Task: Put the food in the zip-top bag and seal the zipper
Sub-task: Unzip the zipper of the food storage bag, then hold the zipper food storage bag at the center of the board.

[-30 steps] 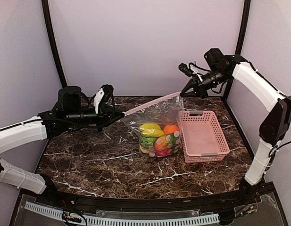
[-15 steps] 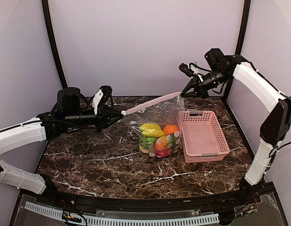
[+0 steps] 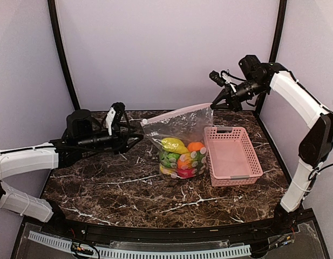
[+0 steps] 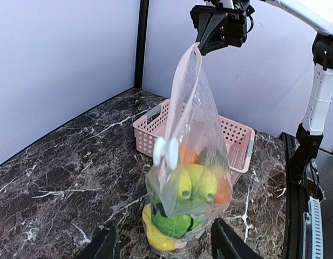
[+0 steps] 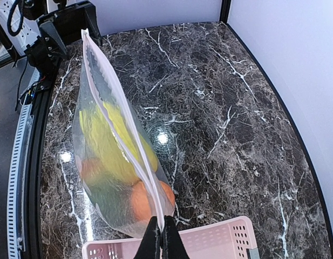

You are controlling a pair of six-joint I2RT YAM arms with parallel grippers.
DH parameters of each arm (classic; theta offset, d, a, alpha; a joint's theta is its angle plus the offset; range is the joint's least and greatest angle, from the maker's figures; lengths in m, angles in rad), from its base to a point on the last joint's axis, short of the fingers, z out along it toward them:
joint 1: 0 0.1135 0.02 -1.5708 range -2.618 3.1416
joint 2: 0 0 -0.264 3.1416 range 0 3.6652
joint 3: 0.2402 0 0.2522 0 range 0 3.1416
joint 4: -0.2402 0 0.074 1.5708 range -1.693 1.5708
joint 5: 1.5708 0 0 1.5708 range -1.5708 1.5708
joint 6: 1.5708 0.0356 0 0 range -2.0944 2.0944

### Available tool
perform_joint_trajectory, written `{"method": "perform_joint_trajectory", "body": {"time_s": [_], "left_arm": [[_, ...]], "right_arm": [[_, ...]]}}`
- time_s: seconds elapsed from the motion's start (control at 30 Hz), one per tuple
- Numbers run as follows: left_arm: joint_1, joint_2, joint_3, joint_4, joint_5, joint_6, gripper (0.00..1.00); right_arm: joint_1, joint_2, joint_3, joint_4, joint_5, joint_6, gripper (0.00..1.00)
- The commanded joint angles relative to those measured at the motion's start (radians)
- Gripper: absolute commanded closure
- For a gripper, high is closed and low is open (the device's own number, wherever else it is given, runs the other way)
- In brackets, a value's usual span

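Risk first: the zip-top bag (image 3: 179,127) hangs from one pinch only. The right claw (image 3: 216,101) is clamped together on the far right corner of the zipper (image 3: 174,113). Some of the weight of the food (image 3: 179,156) pulls on that corner. If the film slips out, we expect the bag to slump left or against the pink basket (image 3: 231,156).

Second risk: the left claw (image 3: 135,137) stands apart, holding nothing, just left of the slider tab (image 4: 166,152). A careless pass could snag the tab and widen the mouth.

The bag is clear and floppy. It is stretched into a tall wedge, and its bottom seems to rest on the tabletop (image 3: 112,178), just left of the basket. The fruit is heaped low inside: yellow, green and orange pieces. The zipper reads as two parted lines in the right wrist view. We cannot tell if the slider end is shut.
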Motion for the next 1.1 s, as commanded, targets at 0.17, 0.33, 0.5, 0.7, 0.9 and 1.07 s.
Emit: {"method": "perform_joint_trajectory", "body": {"time_s": [0.17, 0.33, 0.5, 0.7, 0.9, 1.07], "left_arm": [[0.002, 0.148, 0.068, 0.195, 0.103, -0.05, 0.75], [0.001, 0.169, 0.069, 0.227, 0.093, -0.05, 0.88], [0.001, 0.181, 0.07, 0.264, 0.092, -0.054, 0.95], [0.001, 0.194, 0.099, 0.273, 0.042, 0.007, 0.99], [0.021, 0.213, 0.16, 0.275, 0.012, 0.072, 0.99], [0.022, 0.202, 0.213, 0.221, 0.044, 0.087, 0.99]], "right_arm": [[0.005, -0.041, -0.022, 0.01, -0.034, -0.021, 1.0], [0.006, -0.041, -0.04, 0.009, -0.03, -0.024, 1.0], [0.005, -0.035, -0.042, 0.014, -0.032, -0.024, 1.0], [0.004, -0.012, 0.005, 0.092, 0.022, 0.029, 1.0], [0.005, 0.031, 0.119, 0.133, 0.038, 0.057, 0.94], [0.039, 0.033, 0.173, 0.066, -0.048, 0.032, 0.48]]}}
